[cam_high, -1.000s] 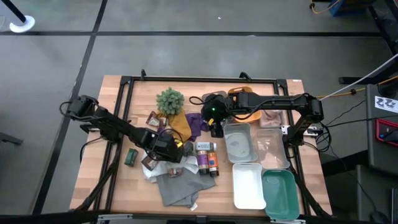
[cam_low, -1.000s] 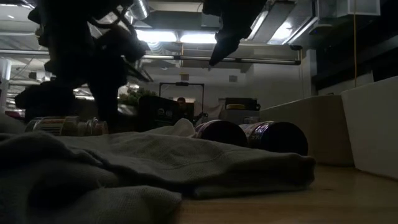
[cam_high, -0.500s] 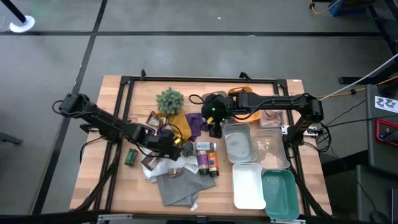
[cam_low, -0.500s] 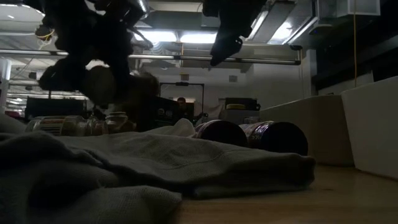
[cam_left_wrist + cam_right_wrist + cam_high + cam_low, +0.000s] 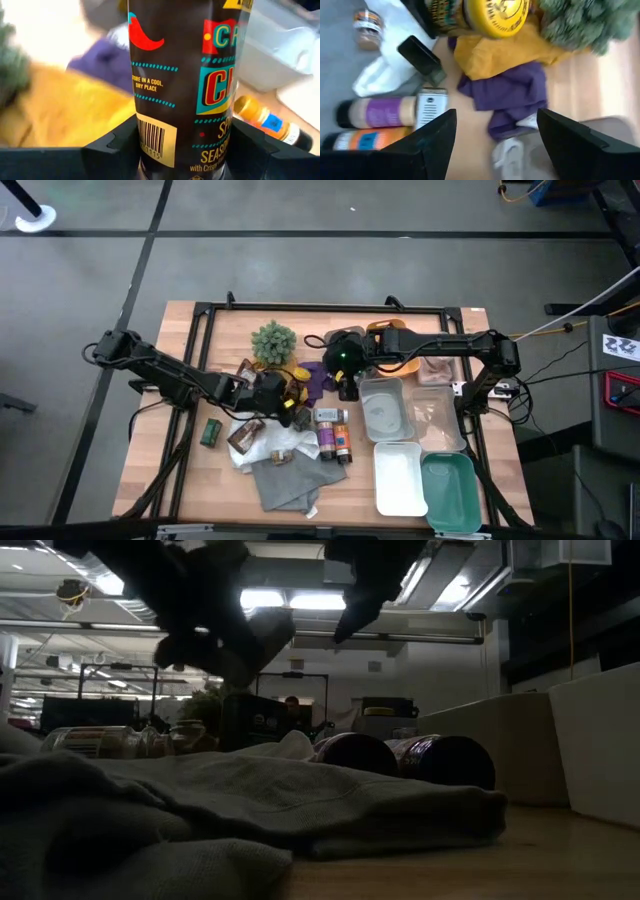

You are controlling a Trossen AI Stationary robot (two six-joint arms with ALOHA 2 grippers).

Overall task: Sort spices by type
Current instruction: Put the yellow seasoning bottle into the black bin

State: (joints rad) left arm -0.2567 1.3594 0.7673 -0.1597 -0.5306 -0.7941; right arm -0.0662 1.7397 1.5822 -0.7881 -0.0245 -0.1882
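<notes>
Left claw [image 5: 283,402]: clenched on a tall dark yellow-lidded spice tin with a chili label [image 5: 187,85], raised clear of the wooden worktop [image 5: 200,470] above the mustard cloth [image 5: 290,383].
Right claw [image 5: 347,390]: spread, nothing held, waiting beside the grey trays [image 5: 385,410].
Change: a second earlier the left claw was lower, among the packets by the grey cloth [image 5: 285,475]; the tin has since been lifted and carried toward the green plant [image 5: 273,342].
Meaning: one spice judged picked; placement pending.
Remaining: purple-labelled bottle [image 5: 327,440] and orange-labelled bottle [image 5: 342,443] lie unmoved.
</notes>
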